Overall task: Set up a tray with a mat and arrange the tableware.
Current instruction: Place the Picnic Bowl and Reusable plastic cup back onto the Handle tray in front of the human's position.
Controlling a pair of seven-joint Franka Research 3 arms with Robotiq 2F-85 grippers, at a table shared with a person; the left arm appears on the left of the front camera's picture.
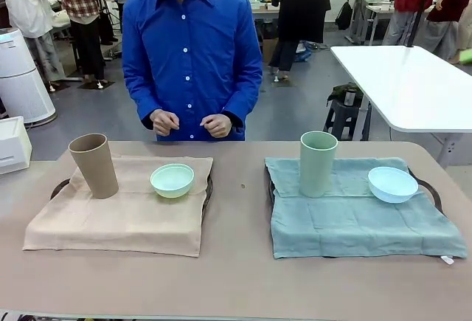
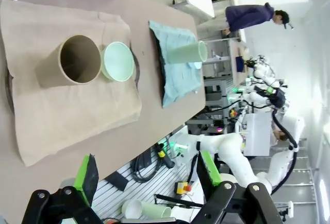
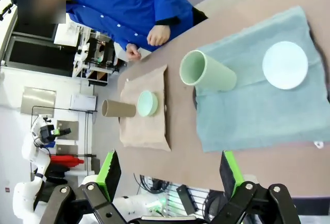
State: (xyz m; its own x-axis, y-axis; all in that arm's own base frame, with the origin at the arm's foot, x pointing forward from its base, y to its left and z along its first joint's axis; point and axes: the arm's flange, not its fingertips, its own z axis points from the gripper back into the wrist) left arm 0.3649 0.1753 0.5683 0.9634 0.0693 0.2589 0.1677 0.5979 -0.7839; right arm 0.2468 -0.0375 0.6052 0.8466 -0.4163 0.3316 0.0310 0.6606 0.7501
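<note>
Already laid out: two place settings on the table, both arms drawn back with fingers spread and nothing between them.

On the robot's left, a tan mat covers a dark tray; the tan cup stands upright near its far left corner, with the mint green bowl to its right, apart from it. On the right, a blue-grey mat covers a second tray; the sage green cup stands upright at its far left, the pale blue bowl well to its right. The left gripper and right gripper hang above the table's near edge, released. The person's hands are loosely curled at the far edge.
</note>
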